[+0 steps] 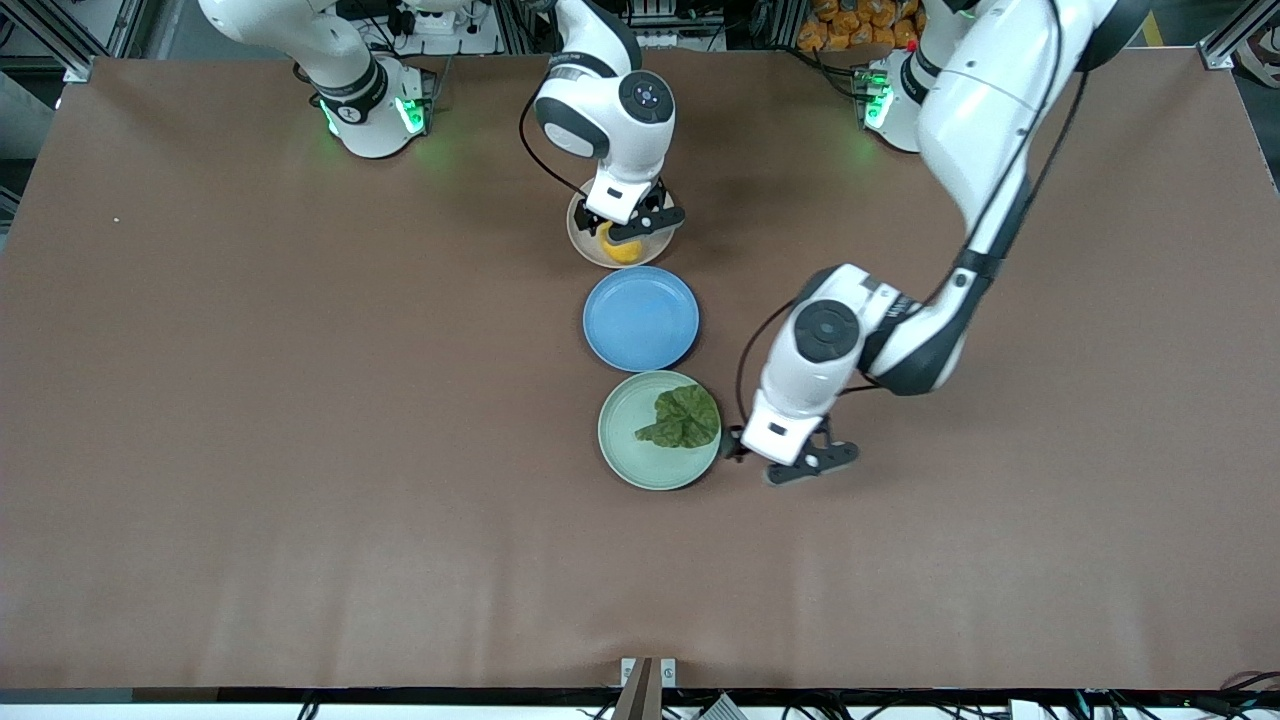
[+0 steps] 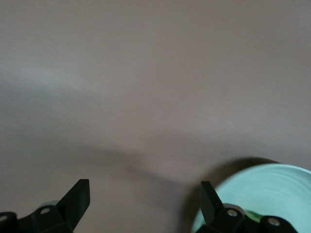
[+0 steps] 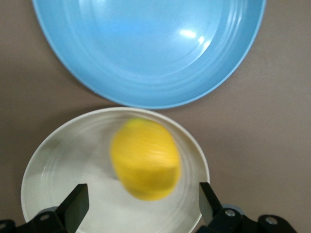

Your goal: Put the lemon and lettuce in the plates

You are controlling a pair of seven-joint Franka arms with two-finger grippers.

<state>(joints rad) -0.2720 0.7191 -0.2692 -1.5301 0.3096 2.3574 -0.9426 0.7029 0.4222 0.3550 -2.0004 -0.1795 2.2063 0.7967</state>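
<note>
The yellow lemon (image 1: 623, 250) is in the pale beige plate (image 1: 579, 236), which stands nearest the robots' bases in a row of plates. My right gripper (image 1: 640, 228) hovers just over that plate, open, its fingers clear of the lemon. The right wrist view shows the lemon (image 3: 146, 160) blurred in the beige plate (image 3: 53, 165), with the right gripper (image 3: 143, 194) open around nothing. The dark green lettuce (image 1: 685, 417) lies in the mint green plate (image 1: 625, 425), nearest the front camera. My left gripper (image 1: 778, 455) is open and empty, low over the table beside that plate toward the left arm's end. The left wrist view shows the left gripper (image 2: 144, 194) and the plate's rim (image 2: 272, 187).
A bright blue plate (image 1: 640, 318) stands empty between the beige and green plates and also shows in the right wrist view (image 3: 146, 48). The brown table (image 1: 300, 400) spreads wide on both sides of the row of plates.
</note>
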